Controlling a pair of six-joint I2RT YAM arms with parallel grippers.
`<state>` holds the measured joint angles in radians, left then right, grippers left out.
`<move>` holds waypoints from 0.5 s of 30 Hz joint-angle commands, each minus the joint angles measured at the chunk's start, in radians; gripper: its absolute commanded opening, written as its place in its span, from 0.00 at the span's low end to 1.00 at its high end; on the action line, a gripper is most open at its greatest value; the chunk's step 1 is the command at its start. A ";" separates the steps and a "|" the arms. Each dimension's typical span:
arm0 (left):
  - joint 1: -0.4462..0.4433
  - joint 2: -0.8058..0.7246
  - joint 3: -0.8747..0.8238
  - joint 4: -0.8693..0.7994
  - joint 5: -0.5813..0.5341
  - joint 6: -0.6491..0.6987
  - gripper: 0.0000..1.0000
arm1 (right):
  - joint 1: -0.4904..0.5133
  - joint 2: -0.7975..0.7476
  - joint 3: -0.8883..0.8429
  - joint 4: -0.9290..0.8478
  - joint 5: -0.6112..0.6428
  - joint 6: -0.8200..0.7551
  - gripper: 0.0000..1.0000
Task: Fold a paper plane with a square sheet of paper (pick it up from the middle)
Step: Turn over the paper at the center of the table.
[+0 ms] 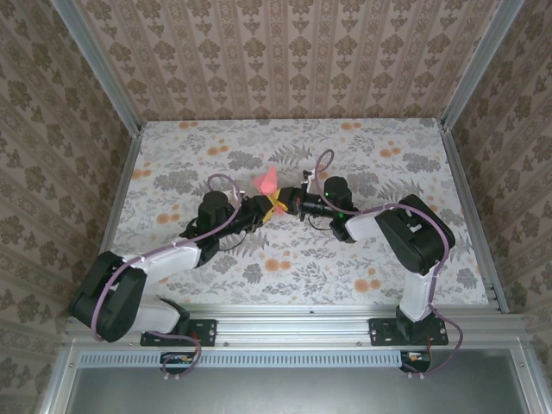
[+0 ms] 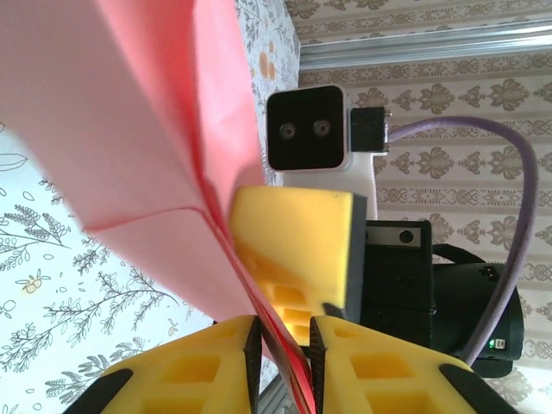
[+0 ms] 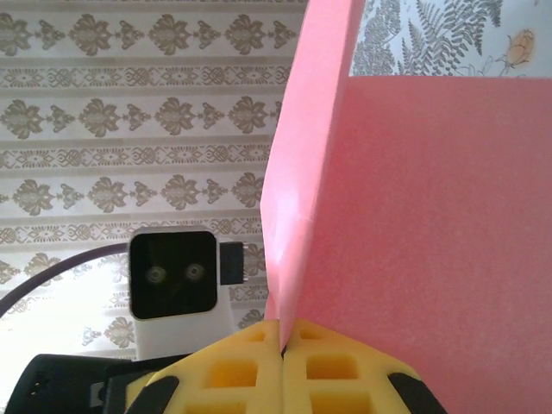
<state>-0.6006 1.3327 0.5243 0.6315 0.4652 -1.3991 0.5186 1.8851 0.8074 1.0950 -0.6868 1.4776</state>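
Observation:
The coral-pink sheet of paper [image 1: 267,181] is folded and creased and held off the table at its middle, standing up between the two grippers. My right gripper [image 3: 282,332] is shut on the paper's [image 3: 431,216] lower edge, its yellow pads pressed together on the fold. My left gripper [image 2: 285,345] faces it from the other side. Its jaws stand a narrow gap apart, and the folded edge of the paper [image 2: 147,112] runs slantwise through that gap. In the top view the left gripper [image 1: 265,208] and right gripper [image 1: 284,205] almost touch.
The flower-print table cover [image 1: 345,259] lies under both arms. Patterned walls and metal rails [image 1: 121,181] close the table in at the left, back and right. A purple cable [image 2: 517,224] loops off the right wrist close to my left gripper.

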 commanded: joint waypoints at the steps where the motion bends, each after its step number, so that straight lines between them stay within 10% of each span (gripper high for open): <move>1: 0.004 0.012 0.022 -0.004 0.043 0.026 0.23 | -0.002 0.012 -0.010 0.075 0.007 0.027 0.00; 15: 0.031 -0.017 0.046 -0.081 0.091 0.080 0.09 | -0.003 -0.005 -0.011 0.016 -0.006 -0.020 0.06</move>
<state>-0.5800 1.3407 0.5362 0.5938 0.5293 -1.3685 0.5179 1.8851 0.8047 1.1175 -0.6872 1.4879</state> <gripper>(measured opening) 0.095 0.056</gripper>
